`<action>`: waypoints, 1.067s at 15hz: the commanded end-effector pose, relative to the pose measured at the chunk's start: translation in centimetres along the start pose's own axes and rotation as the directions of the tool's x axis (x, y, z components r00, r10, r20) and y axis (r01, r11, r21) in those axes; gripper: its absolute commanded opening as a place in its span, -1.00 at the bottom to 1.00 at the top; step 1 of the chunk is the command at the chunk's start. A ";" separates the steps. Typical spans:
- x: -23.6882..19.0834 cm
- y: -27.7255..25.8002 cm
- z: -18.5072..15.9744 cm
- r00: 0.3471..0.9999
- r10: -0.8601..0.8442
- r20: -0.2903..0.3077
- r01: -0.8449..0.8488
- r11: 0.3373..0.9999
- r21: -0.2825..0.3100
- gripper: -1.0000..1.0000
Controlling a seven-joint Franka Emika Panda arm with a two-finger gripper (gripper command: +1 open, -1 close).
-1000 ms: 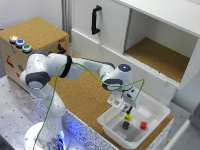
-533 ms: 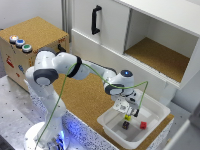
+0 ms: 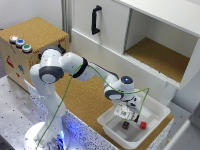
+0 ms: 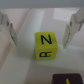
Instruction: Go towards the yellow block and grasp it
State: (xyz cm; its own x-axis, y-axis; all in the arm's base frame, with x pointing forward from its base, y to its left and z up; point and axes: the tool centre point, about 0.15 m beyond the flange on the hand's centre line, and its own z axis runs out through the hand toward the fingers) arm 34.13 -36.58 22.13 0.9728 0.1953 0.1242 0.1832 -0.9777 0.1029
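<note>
Pincer (image 4: 39, 29) spread wide, nothing clamped; fingers (image 4: 7, 27) stand either side of the yellow block (image 4: 46, 46), not touching it. Block sits on pale tray floor, dark marks on its faces, w/ a dark cube (image 4: 67, 78) just beside it. In exterior view, pincer (image 3: 131, 118) is down inside white tray (image 3: 157, 107) on the cork bench (image 3: 87, 100); red cube (image 3: 143, 125) and dark cube (image 3: 125, 125) near it. Yellow block hidden there.

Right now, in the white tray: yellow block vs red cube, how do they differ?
Colour: the yellow block is bright yellow with dark letter marks; the red cube is plain red as far as the blurred exterior view shows.
Position: the yellow block sits between the open gripper fingers; the red cube lies off to the side, clear of the gripper.
Both lie in the white tray and look similar in size.
</note>
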 end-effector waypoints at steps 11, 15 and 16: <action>1.9 -0.7 -8.9 0.971 0.218 -0.102 -0.218 0.976 0.018 -1.00; 3.7 -6.8 -18.2 0.931 0.239 -0.275 -0.243 0.970 0.020 -1.00; 4.4 -8.6 -19.3 0.934 0.220 -0.282 -0.221 0.975 0.028 -1.00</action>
State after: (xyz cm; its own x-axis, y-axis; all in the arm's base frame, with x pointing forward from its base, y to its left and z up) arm 37.66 -35.10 30.04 0.9661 0.0002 0.2583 -0.0034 -0.9999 0.0135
